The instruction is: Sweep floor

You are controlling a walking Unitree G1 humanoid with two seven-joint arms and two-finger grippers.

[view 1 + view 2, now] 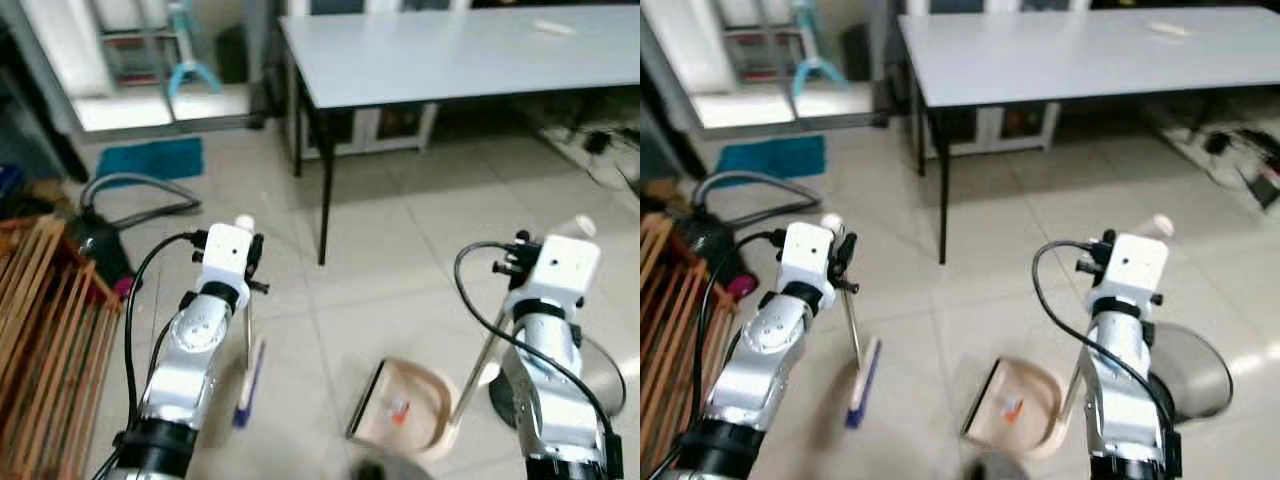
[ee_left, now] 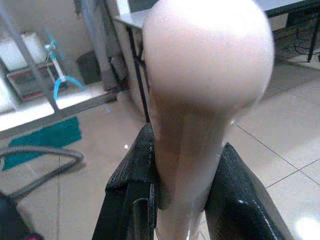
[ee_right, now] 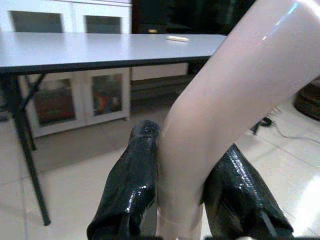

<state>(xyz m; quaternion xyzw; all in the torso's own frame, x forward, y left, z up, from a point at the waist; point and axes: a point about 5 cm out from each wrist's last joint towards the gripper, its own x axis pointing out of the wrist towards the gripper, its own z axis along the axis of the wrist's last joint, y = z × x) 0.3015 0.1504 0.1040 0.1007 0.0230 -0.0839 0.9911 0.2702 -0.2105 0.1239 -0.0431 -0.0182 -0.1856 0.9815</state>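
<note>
A pale tiled floor (image 1: 400,260) spreads ahead, with a long grey table (image 1: 450,50) standing at the far side and a wooden rack (image 1: 45,300) at the left. The left gripper (image 2: 182,195) pinches the pink handle top of a broom (image 1: 247,375), whose shaft runs nearly upright down to a blue brush head resting on the tiles. The right gripper (image 3: 182,200) pinches the angled handle of a dustpan (image 1: 410,405), which sits open on the floor between the two arms. A small orange scrap (image 1: 399,412) lies inside it. The brush head lies just left of the dustpan, so sweeping would likely go rightward toward its mouth.
</note>
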